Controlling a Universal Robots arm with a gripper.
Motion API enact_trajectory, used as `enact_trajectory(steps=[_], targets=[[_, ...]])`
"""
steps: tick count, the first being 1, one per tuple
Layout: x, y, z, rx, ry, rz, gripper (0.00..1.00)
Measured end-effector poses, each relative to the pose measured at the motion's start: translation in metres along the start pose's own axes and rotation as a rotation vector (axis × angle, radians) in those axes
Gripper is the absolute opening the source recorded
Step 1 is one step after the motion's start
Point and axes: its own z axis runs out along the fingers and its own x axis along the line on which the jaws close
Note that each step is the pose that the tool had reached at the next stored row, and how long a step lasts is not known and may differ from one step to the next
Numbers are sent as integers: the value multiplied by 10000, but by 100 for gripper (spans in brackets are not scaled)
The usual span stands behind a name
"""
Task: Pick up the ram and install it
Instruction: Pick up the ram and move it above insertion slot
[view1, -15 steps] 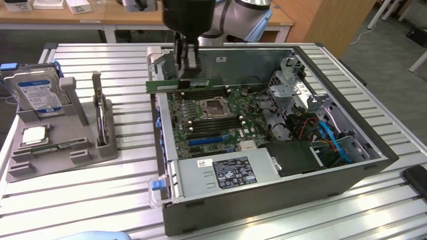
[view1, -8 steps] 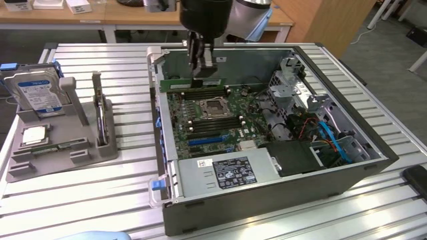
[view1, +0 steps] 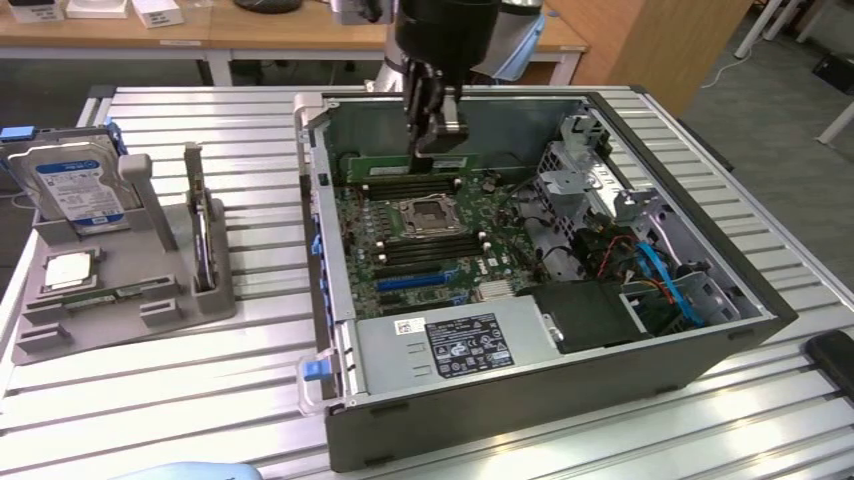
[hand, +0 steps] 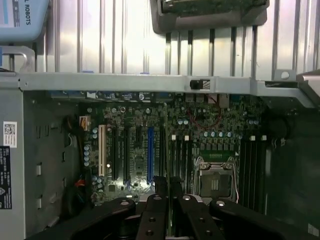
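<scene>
Gripping the ram (view1: 387, 160), tool (view1: 441, 150) above motherboard (view1: 394, 250), open case (view1: 534, 400)

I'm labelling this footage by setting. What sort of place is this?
Probably a robotics lab workbench set up for computer assembly: an open desktop case lies on a slotted aluminium table, a grey fixture beside it holds a hard drive, and wooden desks stand behind.

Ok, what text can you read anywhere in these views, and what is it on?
"L ROBOTS": cut-off lettering on the blue housing.
Blue label on the hard drive: too blurred to read.
Black label on the power supply: too small.
White sticker with a code: unreadable.
</scene>
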Motion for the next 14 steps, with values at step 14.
enact_trajectory(steps=[14], targets=[[-93,-302,-4,-18,1,0,14]])
